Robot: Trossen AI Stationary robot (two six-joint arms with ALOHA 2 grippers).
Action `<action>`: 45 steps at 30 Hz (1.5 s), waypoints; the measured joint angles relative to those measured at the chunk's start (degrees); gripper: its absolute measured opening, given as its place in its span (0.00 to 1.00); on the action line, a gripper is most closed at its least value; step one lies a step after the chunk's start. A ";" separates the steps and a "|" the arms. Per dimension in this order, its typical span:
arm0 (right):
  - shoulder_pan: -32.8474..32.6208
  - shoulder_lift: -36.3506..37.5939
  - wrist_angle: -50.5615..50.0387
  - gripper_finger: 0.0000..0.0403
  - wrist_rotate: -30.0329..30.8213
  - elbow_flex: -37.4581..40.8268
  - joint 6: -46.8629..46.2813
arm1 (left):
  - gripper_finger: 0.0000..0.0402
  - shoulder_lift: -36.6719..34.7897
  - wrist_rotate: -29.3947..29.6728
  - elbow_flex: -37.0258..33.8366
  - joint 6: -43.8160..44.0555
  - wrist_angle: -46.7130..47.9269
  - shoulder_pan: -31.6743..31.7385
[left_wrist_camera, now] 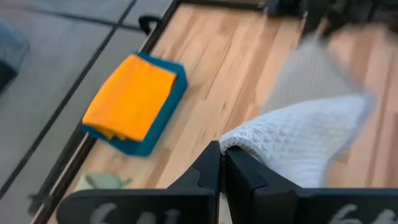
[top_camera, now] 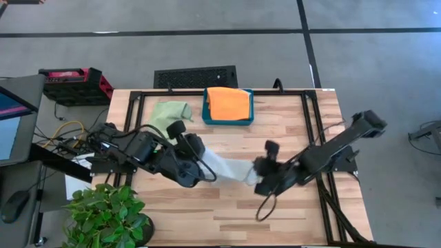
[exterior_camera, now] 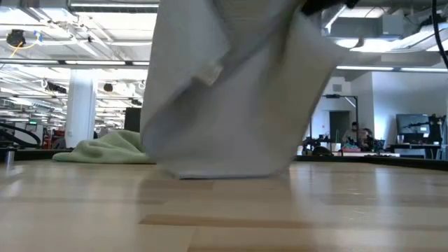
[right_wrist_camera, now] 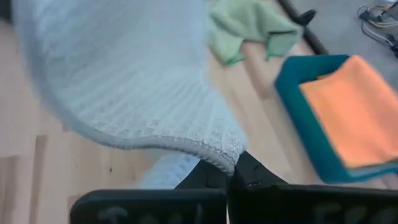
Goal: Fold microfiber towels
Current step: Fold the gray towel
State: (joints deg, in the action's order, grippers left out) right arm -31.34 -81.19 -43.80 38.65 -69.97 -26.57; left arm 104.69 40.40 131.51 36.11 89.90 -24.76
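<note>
Above counter (top_camera: 289,207) centre, pale grey waffle-weave microfiber towel (top_camera: 231,169) hangs stretched between left pincer (top_camera: 204,170) and right pincer (top_camera: 260,176), both clamped on its corners. Folded orange towel (top_camera: 228,103) in teal tray (top_camera: 207,116); crumpled green towel (top_camera: 171,112) at far edge unfolded.

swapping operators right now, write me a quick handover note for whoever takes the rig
Left gripper: shut on the pale grey towel.
Right gripper: shut on the same towel's other end; it hangs lifted between the arms at mid-table, its lower edge at the wood.
Orange towel: folded, in the teal tray at the far edge.
Light green towel: crumpled beside the tray, unfolded.
Left: fold the grey, then the green.
</note>
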 joint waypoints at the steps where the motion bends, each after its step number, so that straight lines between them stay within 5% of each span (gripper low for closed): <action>1: 0.00 2.08 -1.28 0.01 0.18 0.00 0.00 | 0.00 0.01 -0.22 -1.07 0.43 0.05 0.30; 13: 1.18 18.50 -10.68 0.01 3.87 -0.02 0.07 | 0.00 0.01 -1.13 -12.40 1.02 0.15 5.96; 31: 21.27 19.37 -4.33 0.02 7.89 -0.02 25.62 | 0.00 0.19 12.32 -12.71 -13.00 -0.62 22.18; 37: 18.49 15.32 -12.45 0.02 0.82 0.02 16.39 | 0.00 0.21 4.71 -14.93 -13.80 -0.73 20.62; 45: 11.96 5.63 -15.43 0.02 -8.16 2.32 6.40 | 0.00 0.41 -5.56 -30.33 -7.39 -2.55 16.89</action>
State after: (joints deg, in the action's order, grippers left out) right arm -19.38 -75.57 -59.22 30.49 -67.66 -20.16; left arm 105.10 34.84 101.18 28.72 87.35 -7.87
